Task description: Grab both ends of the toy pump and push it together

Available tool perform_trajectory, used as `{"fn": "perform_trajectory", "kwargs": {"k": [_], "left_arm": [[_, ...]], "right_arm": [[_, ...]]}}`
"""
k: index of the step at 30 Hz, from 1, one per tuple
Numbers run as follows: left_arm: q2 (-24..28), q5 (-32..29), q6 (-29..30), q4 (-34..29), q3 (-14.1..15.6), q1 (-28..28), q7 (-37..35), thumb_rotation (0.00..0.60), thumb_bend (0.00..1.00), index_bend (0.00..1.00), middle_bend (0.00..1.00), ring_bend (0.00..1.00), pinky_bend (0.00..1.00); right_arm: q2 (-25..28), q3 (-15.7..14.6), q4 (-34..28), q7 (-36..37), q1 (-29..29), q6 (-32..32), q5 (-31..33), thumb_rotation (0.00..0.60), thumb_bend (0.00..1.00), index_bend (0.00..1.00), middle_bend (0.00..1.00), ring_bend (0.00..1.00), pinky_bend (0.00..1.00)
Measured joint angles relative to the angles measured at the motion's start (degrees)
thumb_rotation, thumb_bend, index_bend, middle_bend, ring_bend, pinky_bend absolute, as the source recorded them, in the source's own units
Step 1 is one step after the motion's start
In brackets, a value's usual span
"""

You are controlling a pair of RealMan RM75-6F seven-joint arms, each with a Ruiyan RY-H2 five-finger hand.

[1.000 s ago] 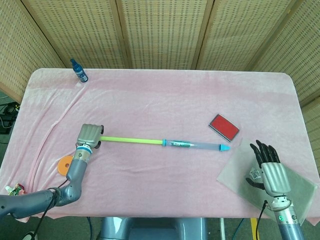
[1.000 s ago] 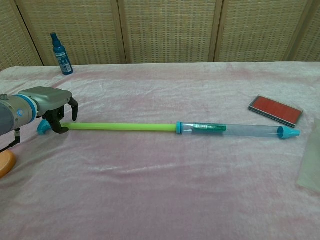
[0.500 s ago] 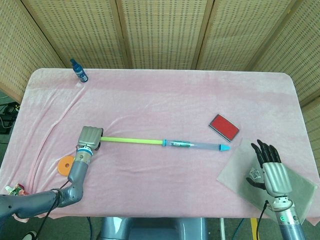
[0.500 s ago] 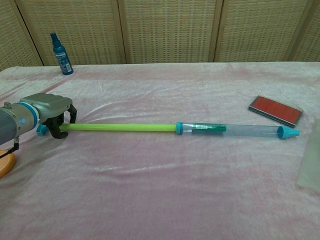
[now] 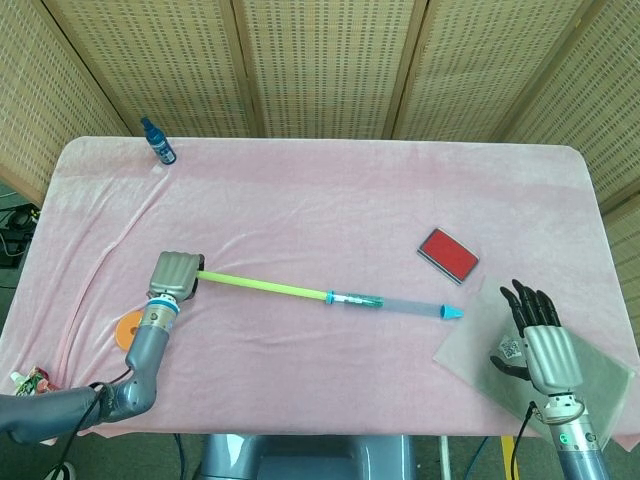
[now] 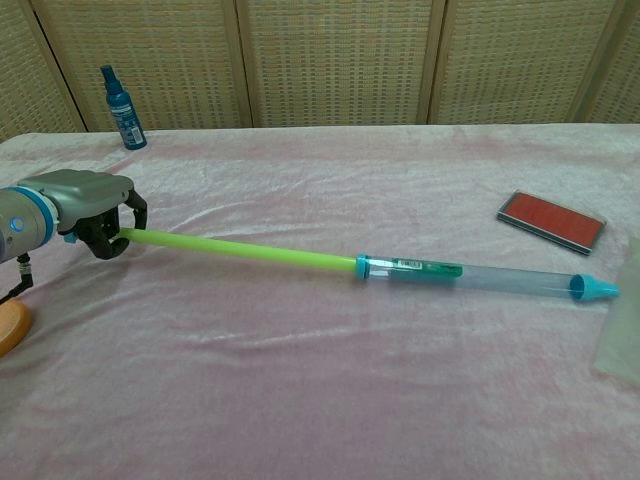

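On the pink cloth (image 5: 330, 220) in the head view: toy pump (image 5: 330, 297) stretched out long, slanting from upper left down to lower right. Left hand (image 5: 175, 274) wrapped around the handle end of the green rod (image 5: 262, 286), fingers curled under. Clear barrel (image 5: 400, 305) ending in a blue tip (image 5: 452, 313), just beside the grey sheet (image 5: 590, 385). Right hand (image 5: 540, 335) well apart from the pump, over that sheet, fingers spread and holding nothing. Red pad (image 5: 447, 254) above the barrel, blue spray bottle (image 5: 157, 141) at the far left corner, orange disc (image 5: 130, 328) near the left arm.

From the chest view: left hand (image 6: 85, 205) clamped on the rod's end, rod (image 6: 240, 251) raised off the cloth on that side. Barrel (image 6: 470, 275) lying low, blue tip (image 6: 595, 289) at the right. Red pad (image 6: 551, 220) beyond it. Right hand out of sight here.
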Motion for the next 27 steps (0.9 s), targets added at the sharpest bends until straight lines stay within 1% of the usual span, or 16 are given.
{"fn": "perform_trajectory", "kwargs": {"k": [8,11,12,14,15,16,17,20,21,23,25,27], "left_arm": [[4.37,0.63,3.01,-7.18,-0.28,0.89,-0.31,0.600,0.62,0.79,0.90,0.82,0.77],[6.37,0.59,5.07,-9.96,-0.68,1.26,-0.32,0.600,0.62,0.80,0.91,0.82,0.77],[7.21,0.49,5.87,-11.13,-0.94,1.39,-0.32,0.600,0.63,0.81,0.91,0.83,0.77],[8.34,0.24,6.88,-12.65,-1.37,1.53,-0.33,0.600,0.65,0.83,0.92,0.83,0.78],[8.82,0.13,7.51,-13.41,-1.68,1.60,-0.36,0.600,0.66,0.84,0.93,0.84,0.78],[9.04,0.08,7.95,-13.87,-1.88,1.64,-0.39,0.600,0.66,0.84,0.93,0.84,0.79],[9.23,0.04,8.32,-14.33,-2.06,1.68,-0.44,0.600,0.67,0.85,0.93,0.84,0.79],[9.75,0.01,9.42,-15.71,-2.64,1.81,-0.85,0.600,0.68,0.86,0.94,0.85,0.79],[9.91,0.05,9.88,-16.25,-2.82,1.87,-1.07,0.600,0.69,0.86,0.94,0.85,0.79],[10.16,0.19,10.51,-16.98,-3.06,1.99,-1.43,0.600,0.69,0.86,0.94,0.85,0.80],[10.40,0.38,11.11,-17.62,-3.28,2.15,-1.83,0.600,0.69,0.86,0.94,0.85,0.80],[10.59,0.53,11.71,-18.22,-3.60,2.36,-2.49,0.600,0.69,0.86,0.94,0.85,0.80]], "right_arm": [[0.58,-0.18,-1.52,-0.01,-0.21,0.44,-0.53,0.600,0.20,0.00,0.00,0.00,0.00],[0.69,-0.33,-2.70,-0.58,-0.20,0.29,-0.64,0.600,0.20,0.02,0.00,0.00,0.00],[0.74,-0.33,-3.11,-1.00,-0.15,0.16,-0.61,0.600,0.20,0.02,0.00,0.00,0.01],[0.88,-0.21,-4.15,-2.26,0.04,-0.25,-0.30,0.600,0.20,0.04,0.03,0.01,0.06],[0.97,-0.14,-4.64,-2.89,0.14,-0.49,-0.08,0.600,0.20,0.05,0.07,0.05,0.11],[1.15,-0.05,-5.43,-3.80,0.28,-0.89,0.34,0.600,0.20,0.07,0.13,0.11,0.17],[1.32,0.02,-6.11,-4.51,0.38,-1.22,0.69,0.600,0.20,0.08,0.17,0.15,0.20],[2.08,0.26,-8.88,-7.21,0.75,-2.35,2.10,0.600,0.21,0.13,0.39,0.39,0.37],[2.31,0.35,-9.82,-8.13,0.87,-2.65,2.55,0.600,0.22,0.15,0.44,0.43,0.41],[2.78,0.60,-12.01,-10.40,1.15,-3.35,3.77,0.600,0.29,0.21,0.54,0.54,0.48],[3.08,0.92,-13.83,-12.49,1.50,-4.07,5.23,0.600,0.33,0.25,0.61,0.61,0.52],[3.17,1.27,-15.09,-14.32,1.87,-4.73,6.76,0.600,0.35,0.26,0.67,0.67,0.55]]}}
